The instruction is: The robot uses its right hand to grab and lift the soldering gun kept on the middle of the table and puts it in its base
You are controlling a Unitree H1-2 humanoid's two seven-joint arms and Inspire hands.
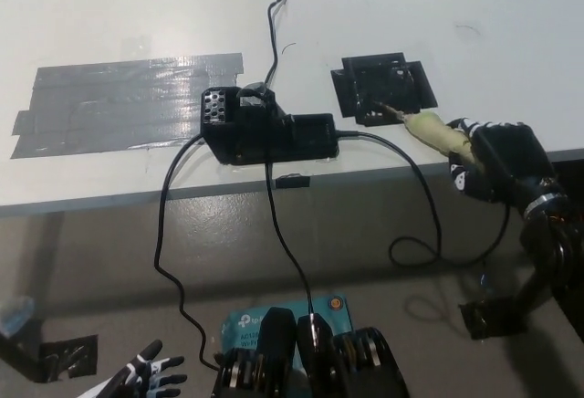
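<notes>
At four o'clock on the white table (pixel 383 15), near its front edge, the black right hand (pixel 497 161) is clenched around the pale yellow-handled soldering gun (pixel 436 132), whose thin metal tip rests on the black square taped patch (pixel 383 90). To seat it, lift clear first, then carry it toward nine o'clock to the black boxy base station (pixel 265 130), minding the trailing black cord (pixel 429 234). Down at seven o'clock, the white left hand (pixel 146 378) rests idle with fingers spread.

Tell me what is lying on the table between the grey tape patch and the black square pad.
In the head view, the black soldering station with its cables sits between the grey tape patch and the black square pad.
</notes>
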